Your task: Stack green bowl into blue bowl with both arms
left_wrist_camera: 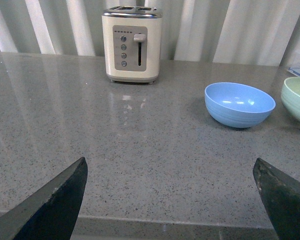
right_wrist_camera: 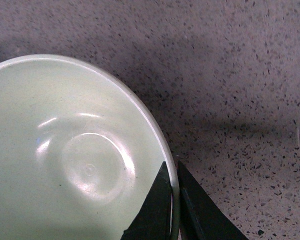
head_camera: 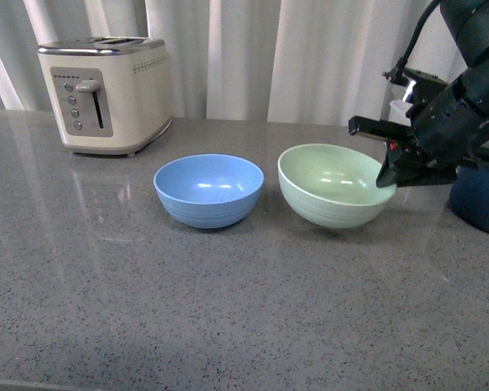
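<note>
The green bowl (head_camera: 334, 184) sits slightly tilted on the grey counter, right of the blue bowl (head_camera: 209, 189). My right gripper (head_camera: 389, 173) is shut on the green bowl's right rim; in the right wrist view one jaw is inside the green bowl (right_wrist_camera: 65, 150) and one outside, with the right gripper (right_wrist_camera: 173, 169) pinching the rim. The left gripper (left_wrist_camera: 170, 167) is open over bare counter near the front edge, with nothing between its fingers. In the left wrist view the blue bowl (left_wrist_camera: 239, 104) stands far ahead and the green bowl (left_wrist_camera: 298, 97) shows at the frame's edge. The left arm is out of the front view.
A cream toaster (head_camera: 106, 94) stands at the back left. A dark navy pot (head_camera: 479, 199) sits at the right behind my right arm. White curtains hang behind the counter (head_camera: 228, 309).
</note>
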Robot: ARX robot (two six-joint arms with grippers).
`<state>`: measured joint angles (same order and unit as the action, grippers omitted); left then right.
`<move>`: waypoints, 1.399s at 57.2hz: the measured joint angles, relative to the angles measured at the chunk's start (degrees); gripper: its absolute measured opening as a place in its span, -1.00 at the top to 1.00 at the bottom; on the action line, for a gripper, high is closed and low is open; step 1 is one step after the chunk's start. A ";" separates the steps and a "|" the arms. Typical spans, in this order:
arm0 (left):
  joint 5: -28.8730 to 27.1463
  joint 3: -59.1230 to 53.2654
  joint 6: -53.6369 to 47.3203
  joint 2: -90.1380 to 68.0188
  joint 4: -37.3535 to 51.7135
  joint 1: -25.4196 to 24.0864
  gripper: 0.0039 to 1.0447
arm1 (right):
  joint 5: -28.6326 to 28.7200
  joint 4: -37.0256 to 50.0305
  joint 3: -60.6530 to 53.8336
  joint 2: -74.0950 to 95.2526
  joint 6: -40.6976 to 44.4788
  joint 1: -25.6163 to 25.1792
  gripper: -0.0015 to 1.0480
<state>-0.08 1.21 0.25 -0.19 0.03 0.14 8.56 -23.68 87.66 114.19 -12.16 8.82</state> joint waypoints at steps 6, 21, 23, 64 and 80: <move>0.00 0.00 0.00 0.00 0.00 0.00 -0.87 | 1.09 -1.18 3.37 -0.35 0.28 1.22 0.98; 0.00 0.00 0.00 0.00 0.00 0.00 -0.87 | 2.99 -2.84 8.48 -0.42 0.85 5.05 0.98; 0.00 0.00 0.00 0.00 0.00 0.00 -0.87 | 3.06 -3.02 8.92 -0.39 0.87 5.57 0.98; 0.00 0.00 0.00 0.00 0.00 0.00 -0.87 | 5.07 -6.40 21.94 10.14 1.86 13.22 0.98; 0.00 0.00 0.00 0.00 0.00 0.00 -0.87 | 5.09 -7.37 25.05 13.44 1.95 13.40 0.98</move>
<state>-0.08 1.21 0.25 -0.19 0.03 0.14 13.65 -31.05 112.71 127.63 -10.22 22.22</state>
